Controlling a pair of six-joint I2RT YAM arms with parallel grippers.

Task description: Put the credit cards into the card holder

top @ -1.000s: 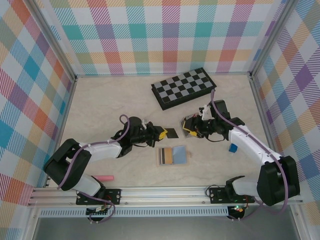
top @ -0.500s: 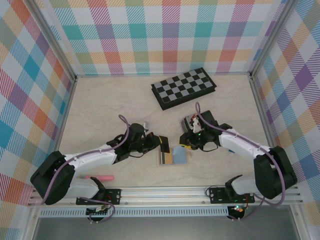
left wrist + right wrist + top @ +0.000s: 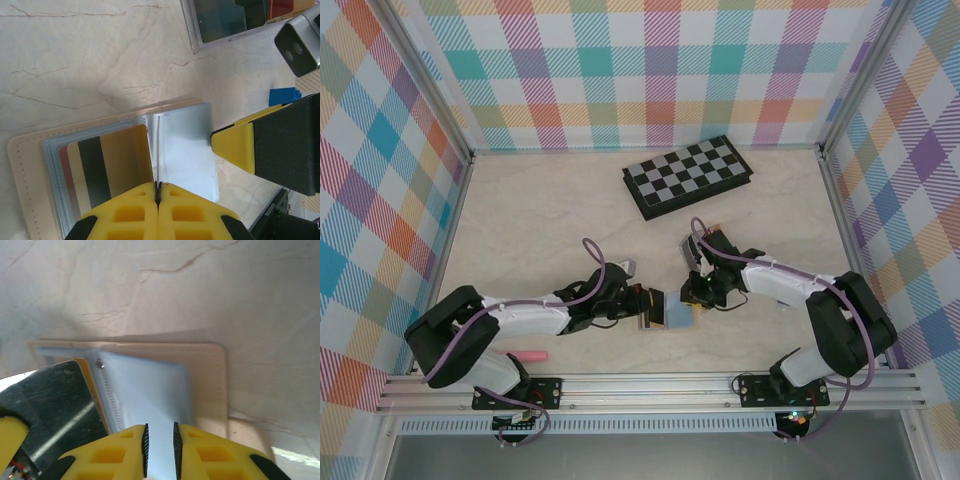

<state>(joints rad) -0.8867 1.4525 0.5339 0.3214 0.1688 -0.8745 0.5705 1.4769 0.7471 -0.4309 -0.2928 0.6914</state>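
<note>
Left wrist view: your left gripper (image 3: 158, 194) is clamped on a dark grey credit card (image 3: 52, 400), held over the open card holder (image 3: 27, 170) on the surface (image 3: 200, 290). Your right gripper (image 3: 159, 435) hovers nearly closed at its grey pocket (image 3: 150, 395); I cannot tell whether it grips anything.

Tan card holder (image 3: 675, 316), leather-like with a stitched border, open and flat on the worktop (image 3: 540, 220), towards the near edge. Shows layered grey clear pockets inside and a small snap stud (image 3: 100, 362) by the fold. Holds one of the credit cards in one half: a gold card (image 3: 115, 165) with a black stripe, lying flat among the pockets. Other half under a pale blue-grey leaf. Dark glossy card (image 3: 50, 405) steeply tilted over the fold, pinched between the pressed-together fingers of the left end effector (image 3: 157, 189). Further cards, one dark (image 3: 225, 17) and one red (image 3: 280, 6), flat in a grey tray (image 3: 191, 30) near the holder, apart from it.
</note>
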